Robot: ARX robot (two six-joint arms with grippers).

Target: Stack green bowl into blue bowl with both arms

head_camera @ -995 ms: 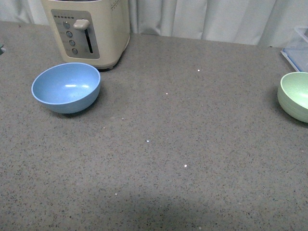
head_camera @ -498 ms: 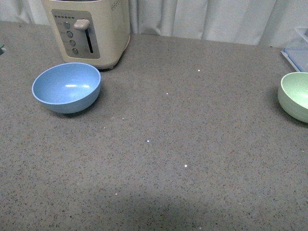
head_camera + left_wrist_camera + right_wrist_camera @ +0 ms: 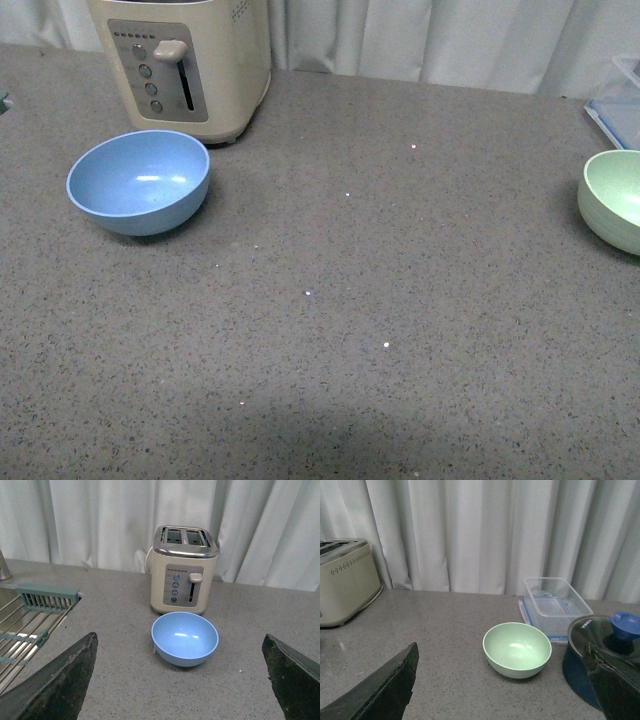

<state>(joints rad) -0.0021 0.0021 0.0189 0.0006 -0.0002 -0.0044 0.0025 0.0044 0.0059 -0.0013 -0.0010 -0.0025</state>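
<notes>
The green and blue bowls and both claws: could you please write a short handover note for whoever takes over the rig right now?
Left claw: open, empty, facing the blue bowl, not touching it.
Right claw: open, empty, facing the green bowl, not touching it.
The blue bowl stands upright and empty just in front of the toaster. The green bowl stands upright far across the counter, near a clear container.
Done: nothing; neither bowl is gripped.
Left: grasp the green bowl, carry it over, set it into the blue bowl.
</notes>
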